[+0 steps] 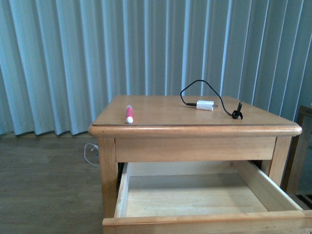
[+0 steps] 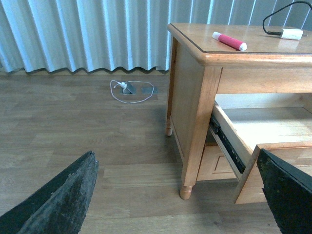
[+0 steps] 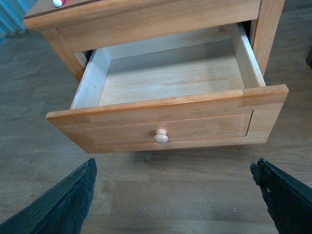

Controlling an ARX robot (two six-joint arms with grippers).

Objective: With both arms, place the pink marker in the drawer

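The pink marker [image 1: 129,114] lies on top of the light-wood nightstand [image 1: 195,130], near its front left; it also shows in the left wrist view [image 2: 229,41]. The drawer [image 1: 204,195] is pulled open and nothing shows inside it. In the right wrist view I see its pale inside [image 3: 170,73] and its round knob [image 3: 161,137]. My left gripper [image 2: 178,195] is open and empty, low over the floor beside the nightstand, far from the marker. My right gripper [image 3: 173,195] is open and empty, in front of the drawer front. Neither arm shows in the front view.
A white charger plug [image 1: 204,105] with a black cable [image 1: 214,95] lies at the back right of the nightstand top. A white cable [image 2: 131,90] lies on the wood floor by the curtain [image 1: 73,58]. Dark furniture [image 1: 303,146] stands at the right.
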